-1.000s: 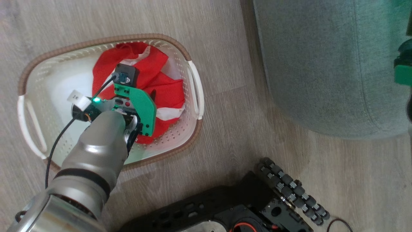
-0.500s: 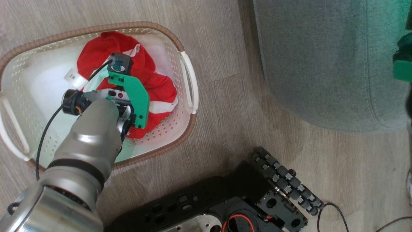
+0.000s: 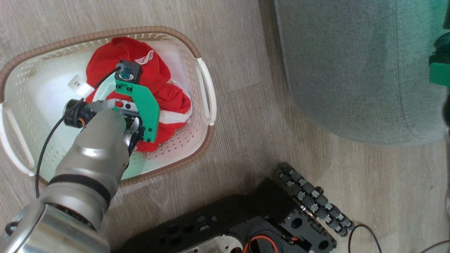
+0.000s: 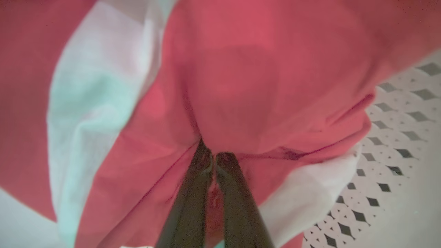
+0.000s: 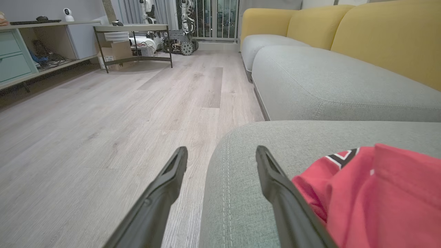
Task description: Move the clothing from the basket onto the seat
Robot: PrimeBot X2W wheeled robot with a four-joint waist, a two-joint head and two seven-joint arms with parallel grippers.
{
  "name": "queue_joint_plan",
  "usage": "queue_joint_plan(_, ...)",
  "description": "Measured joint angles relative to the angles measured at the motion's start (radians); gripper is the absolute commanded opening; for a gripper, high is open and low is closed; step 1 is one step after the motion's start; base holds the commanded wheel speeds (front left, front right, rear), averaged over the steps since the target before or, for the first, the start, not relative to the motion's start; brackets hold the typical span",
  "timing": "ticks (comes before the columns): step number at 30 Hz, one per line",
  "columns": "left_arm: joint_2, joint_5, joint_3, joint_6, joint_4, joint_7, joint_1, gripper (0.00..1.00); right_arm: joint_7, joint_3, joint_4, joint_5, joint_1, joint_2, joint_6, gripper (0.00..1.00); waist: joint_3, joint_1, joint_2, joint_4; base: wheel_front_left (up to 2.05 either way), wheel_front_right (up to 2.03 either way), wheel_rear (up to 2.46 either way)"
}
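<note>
The cream basket [image 3: 105, 33] with a brown rim stands on the floor at the left. Red clothing [image 3: 165, 75] with white stripes lies bunched inside it. My left arm [image 3: 95, 151] reaches down into the basket, and its wrist hides the fingers in the head view. In the left wrist view my left gripper [image 4: 213, 155] is shut on a fold of the red clothing [image 4: 258, 86], above the perforated basket floor [image 4: 396, 137]. My right gripper [image 5: 221, 151] hangs open over the edge of the grey-green seat [image 5: 310, 137]. A red garment [image 5: 372, 193] with a dark-edged collar lies on that seat [image 3: 351, 70].
My black base [image 3: 246, 228] and its roller wheel [image 3: 313, 200] sit on the wood floor just below the basket and seat. A strip of bare floor [image 3: 246, 105] separates basket and seat. Yellow sofa backs [image 5: 386, 38], a low table [image 5: 134, 31] and shelving [image 5: 20, 51] stand farther off.
My left gripper has closed on the red fabric in the basket. The head camera has shifted, so the basket sits further left in its picture. The right arm has stayed put.
</note>
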Motion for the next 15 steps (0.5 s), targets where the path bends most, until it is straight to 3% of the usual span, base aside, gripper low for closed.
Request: queue_joint_plan(15, -0.017, -0.056, 0.007, -0.045, 0.002, -0.065, 0.071, 0.0, 0.0, 0.001, 0.019, -0.01, 0.006, 0.001, 0.0, 1.0, -0.138, -0.0001, 0.0001, 0.015, 0.0, 0.0, 0.0)
